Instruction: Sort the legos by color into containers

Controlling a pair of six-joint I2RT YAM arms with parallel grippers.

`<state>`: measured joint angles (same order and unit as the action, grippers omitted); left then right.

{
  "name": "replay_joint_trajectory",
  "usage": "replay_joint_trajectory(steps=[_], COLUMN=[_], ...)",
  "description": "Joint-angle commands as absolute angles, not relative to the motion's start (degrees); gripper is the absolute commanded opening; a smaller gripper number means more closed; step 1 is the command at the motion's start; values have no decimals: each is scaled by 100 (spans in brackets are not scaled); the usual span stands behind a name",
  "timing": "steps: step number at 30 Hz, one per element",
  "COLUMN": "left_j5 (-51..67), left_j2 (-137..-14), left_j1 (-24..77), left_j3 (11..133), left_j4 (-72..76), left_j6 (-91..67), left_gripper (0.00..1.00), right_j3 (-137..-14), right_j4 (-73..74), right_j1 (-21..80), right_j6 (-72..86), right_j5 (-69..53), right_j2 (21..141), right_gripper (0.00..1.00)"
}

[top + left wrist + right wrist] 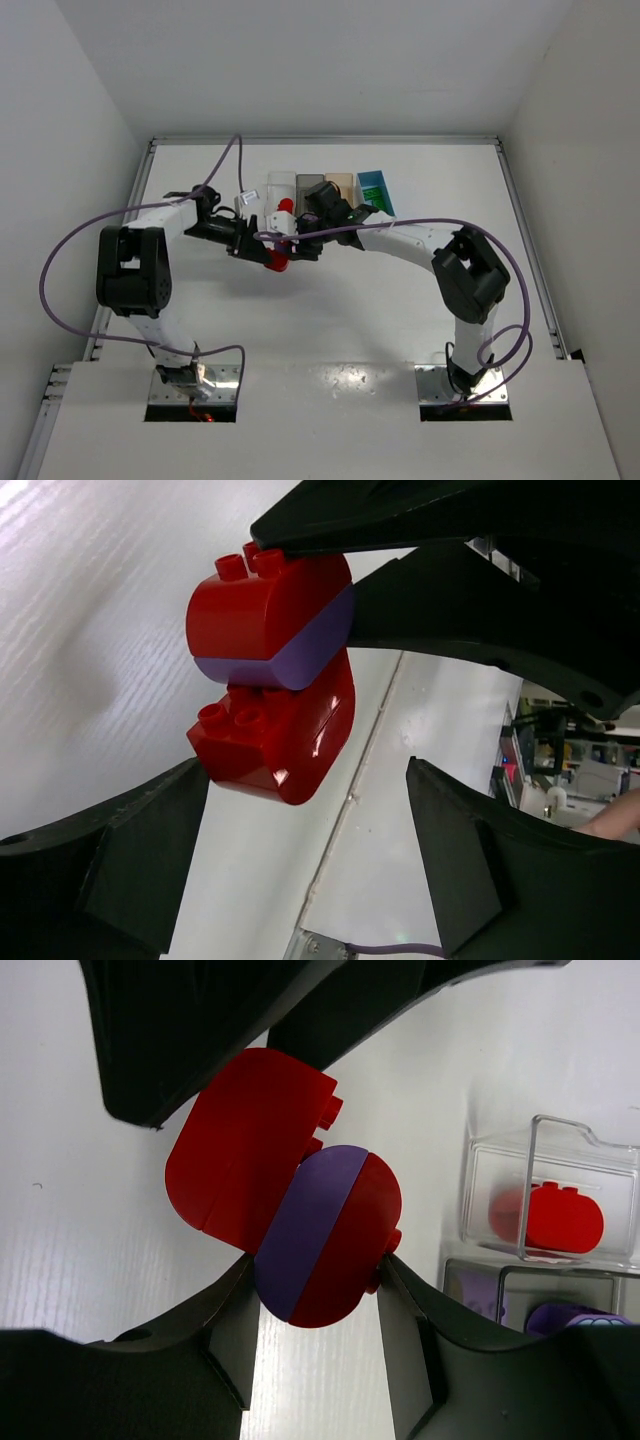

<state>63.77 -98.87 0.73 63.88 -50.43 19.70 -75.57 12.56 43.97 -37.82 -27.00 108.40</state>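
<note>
A stack of legos, a red brick on a purple layer (305, 1230) with a second red brick (240, 1150) joined to it, hangs above the table (277, 262). My right gripper (315, 1305) is shut on the red-and-purple part. My left gripper (310, 810) is open, with the lower red brick (275, 745) just ahead of its fingertips, near the left finger. The two grippers meet in the top view, left (253, 247) and right (297, 244). The clear bin (535, 1160) holds a red brick (550, 1218). The smoky grey bin (500, 1272) holds a purple brick (565, 1318).
Four bins stand in a row at the back: clear (281, 183), grey (310, 182), tan (339, 181) and light blue (371, 180) with green legos (378, 198). Purple cables loop from both arms. White walls close in the table on the left, back and right.
</note>
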Motion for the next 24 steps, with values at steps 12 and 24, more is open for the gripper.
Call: replay_joint_trajectory(steps=[12, 24], left_j5=[7110, 6821], left_j2=[-10608, -10003], left_j1=[185, 290], left_j3=[6970, 6373], left_j4=[-6433, -6021], left_j6=[3708, 3534], left_gripper=[32, 23], right_j3=[-7577, -7453], right_j4=[492, 605], right_j1=[4412, 4113], right_j6=[-3349, -3120], right_j5=[-2584, -2284], right_j2=[10608, 10608], right_gripper=[3, 3])
